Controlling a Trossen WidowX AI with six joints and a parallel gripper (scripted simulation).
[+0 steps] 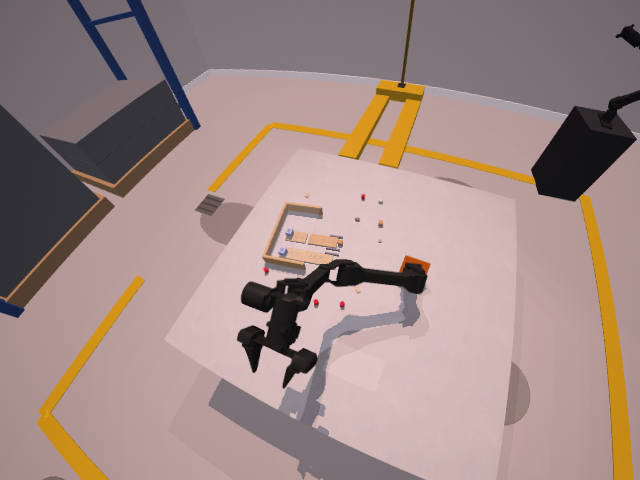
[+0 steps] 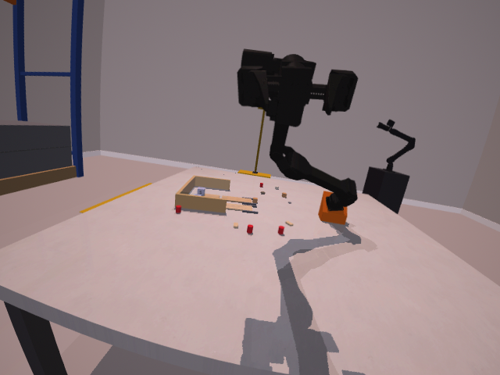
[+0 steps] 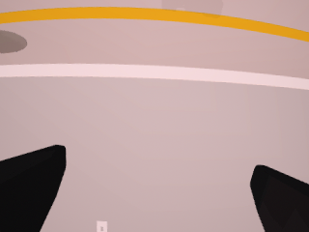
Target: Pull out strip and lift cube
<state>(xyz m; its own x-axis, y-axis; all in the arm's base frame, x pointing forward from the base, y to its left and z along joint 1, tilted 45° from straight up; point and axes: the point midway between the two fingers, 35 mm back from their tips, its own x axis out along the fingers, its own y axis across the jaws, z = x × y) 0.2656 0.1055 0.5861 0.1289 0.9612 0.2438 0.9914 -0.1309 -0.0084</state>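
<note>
Two tan strips lie side by side in a low wooden frame, open on one side. The nearer strip looks to be in one piece, with a pale blue cube at its inner end. The farther strip shows a gap across it, with another pale blue cube at its inner end. Labels are too small to read; the nearer cube is hidden in the exterior view. My gripper is open and empty, raised high, away from the frame.
An orange block sits at the farther strip's outer end. Thin dark bars lie by the strips' outer ends. Red cylinders and small tan and grey bits are scattered around the frame.
</note>
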